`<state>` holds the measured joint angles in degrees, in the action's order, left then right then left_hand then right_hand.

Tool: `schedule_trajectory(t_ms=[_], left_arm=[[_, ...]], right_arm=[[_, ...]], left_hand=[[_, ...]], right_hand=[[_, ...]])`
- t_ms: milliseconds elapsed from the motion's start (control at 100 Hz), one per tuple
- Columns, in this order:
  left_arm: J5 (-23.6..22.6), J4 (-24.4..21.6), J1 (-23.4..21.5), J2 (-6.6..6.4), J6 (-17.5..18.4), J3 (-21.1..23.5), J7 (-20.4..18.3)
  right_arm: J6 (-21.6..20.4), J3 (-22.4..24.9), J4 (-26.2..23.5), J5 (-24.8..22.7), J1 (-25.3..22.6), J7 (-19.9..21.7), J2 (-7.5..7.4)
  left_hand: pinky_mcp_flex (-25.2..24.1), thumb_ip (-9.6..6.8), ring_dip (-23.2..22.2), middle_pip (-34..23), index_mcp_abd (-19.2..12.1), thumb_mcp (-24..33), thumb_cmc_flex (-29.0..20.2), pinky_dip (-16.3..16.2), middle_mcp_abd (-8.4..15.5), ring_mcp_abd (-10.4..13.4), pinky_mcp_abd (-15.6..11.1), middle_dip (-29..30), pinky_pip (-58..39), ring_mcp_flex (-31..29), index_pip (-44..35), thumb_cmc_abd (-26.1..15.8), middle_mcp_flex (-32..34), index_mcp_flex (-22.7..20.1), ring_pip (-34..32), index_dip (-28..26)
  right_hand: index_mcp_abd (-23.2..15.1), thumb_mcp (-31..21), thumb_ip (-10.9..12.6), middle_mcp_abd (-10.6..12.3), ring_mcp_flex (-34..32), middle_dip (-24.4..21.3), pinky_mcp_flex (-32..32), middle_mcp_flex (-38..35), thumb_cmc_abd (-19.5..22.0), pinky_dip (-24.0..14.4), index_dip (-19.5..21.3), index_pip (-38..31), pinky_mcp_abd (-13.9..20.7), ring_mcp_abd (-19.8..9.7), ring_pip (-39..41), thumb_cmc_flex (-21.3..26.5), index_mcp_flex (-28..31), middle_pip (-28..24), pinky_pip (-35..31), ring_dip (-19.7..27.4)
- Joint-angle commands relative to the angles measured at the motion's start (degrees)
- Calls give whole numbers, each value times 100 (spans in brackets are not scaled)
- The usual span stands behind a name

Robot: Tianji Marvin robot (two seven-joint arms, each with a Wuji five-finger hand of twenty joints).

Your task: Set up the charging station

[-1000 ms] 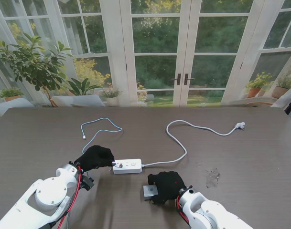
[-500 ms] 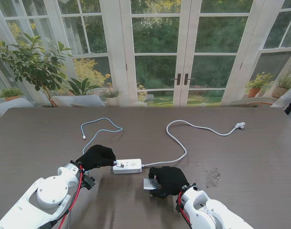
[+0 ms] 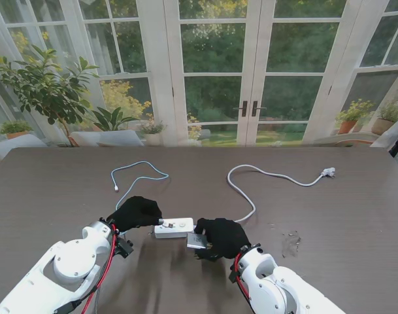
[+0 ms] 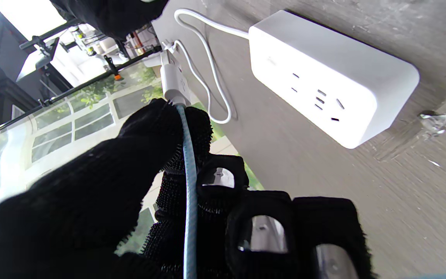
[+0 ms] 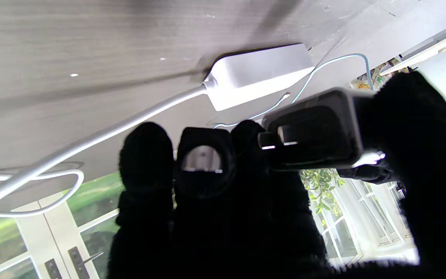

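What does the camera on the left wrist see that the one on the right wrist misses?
Only the left wrist view shows the power strip's socket holes and the left hand pinching the blue cable's white connector. Only the right wrist view shows the right hand holding a grey charger block, its prongs visible. Both show the white power strip, its white cord and the wooden table.

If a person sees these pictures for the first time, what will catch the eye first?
Probably the two black-gloved hands meeting at the white power strip near the table's front middle. The left hand pinches a light-blue cable's plug at the strip's left end, and the right hand holds a grey charger block at its right end.
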<state>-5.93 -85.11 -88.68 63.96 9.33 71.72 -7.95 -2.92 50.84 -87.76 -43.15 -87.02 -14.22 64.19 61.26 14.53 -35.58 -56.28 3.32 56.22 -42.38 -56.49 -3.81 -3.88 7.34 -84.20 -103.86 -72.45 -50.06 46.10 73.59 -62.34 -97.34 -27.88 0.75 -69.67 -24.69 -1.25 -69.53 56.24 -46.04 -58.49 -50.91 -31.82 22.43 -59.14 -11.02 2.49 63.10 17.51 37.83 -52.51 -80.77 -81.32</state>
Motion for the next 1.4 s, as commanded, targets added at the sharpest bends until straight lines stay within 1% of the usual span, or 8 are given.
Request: schedule_trajectory(t_ms=[0,380,800,880,970,1090,1250,1390], left_arm=[[36,-47,2,24,26,-18,-146],[33,-135,-8,-8,138,-103,-244],[75,-78,58,-3,209,-200,-251],[90,-64,70,2,210,-215,-243],[104,-34,91,9,227,-239,-225],[125,0,119,17,241,-264,-210],[132,42,153,26,263,-289,-187],[144,80,183,37,272,-311,-160]], right_arm=[[25,-46,73,34,68,35,79],[186,-270,392,443,427,12,202],[286,-287,353,595,512,41,244],[293,-293,357,593,535,49,245],[337,-285,341,681,540,76,259],[355,-273,324,725,548,92,266],[391,-241,279,816,534,137,273],[405,-244,286,852,543,126,285]], left_hand=[[374,-4,31,-474,353,89,-39,113,-302,360,-1632,-334,-1612,-43,-378,-180,284,-226,-488,-188],[373,-9,30,-473,334,70,-43,119,-296,360,-1631,-335,-1612,-43,-363,-199,278,-214,-487,-188],[373,-12,30,-472,334,51,-44,130,-291,360,-1632,-336,-1612,-43,-362,-201,276,-223,-487,-187],[373,-11,30,-471,328,46,-43,131,-288,360,-1632,-336,-1612,-43,-364,-205,274,-224,-487,-189],[373,-12,30,-470,327,44,-45,132,-285,360,-1632,-336,-1612,-43,-361,-201,273,-222,-487,-187],[373,-13,30,-470,326,43,-48,132,-278,360,-1632,-336,-1612,-43,-360,-206,273,-223,-487,-185],[373,-13,30,-467,337,31,-50,134,-283,360,-1628,-335,-1612,-43,-357,-206,273,-216,-487,-185],[372,-14,30,-466,335,23,-54,137,-283,360,-1624,-335,-1612,-43,-356,-211,275,-220,-487,-184]], right_hand=[[-836,-952,380,288,-205,104,-49,-269,835,-62,418,-2164,115,-51,157,678,252,-490,-317,4276],[-823,-942,382,266,-201,89,-44,-263,841,-75,439,-2165,92,-11,158,694,238,-500,-309,4272],[-795,-932,383,248,-214,81,-43,-263,847,-88,446,-2163,89,18,158,702,235,-504,-303,4270],[-797,-936,383,257,-219,79,-43,-266,850,-90,449,-2161,89,-28,147,697,235,-502,-302,4275],[-783,-937,384,239,-221,80,-44,-268,840,-94,452,-2163,75,28,152,711,239,-504,-305,4272],[-774,-931,385,235,-232,78,-46,-272,852,-101,456,-2162,62,-13,154,712,240,-504,-308,4272],[-774,-932,388,222,-235,77,-46,-273,845,-109,458,-2160,48,48,161,722,240,-503,-310,4268],[-774,-929,388,217,-246,79,-55,-273,842,-122,458,-2159,59,17,169,721,241,-503,-318,4266]])
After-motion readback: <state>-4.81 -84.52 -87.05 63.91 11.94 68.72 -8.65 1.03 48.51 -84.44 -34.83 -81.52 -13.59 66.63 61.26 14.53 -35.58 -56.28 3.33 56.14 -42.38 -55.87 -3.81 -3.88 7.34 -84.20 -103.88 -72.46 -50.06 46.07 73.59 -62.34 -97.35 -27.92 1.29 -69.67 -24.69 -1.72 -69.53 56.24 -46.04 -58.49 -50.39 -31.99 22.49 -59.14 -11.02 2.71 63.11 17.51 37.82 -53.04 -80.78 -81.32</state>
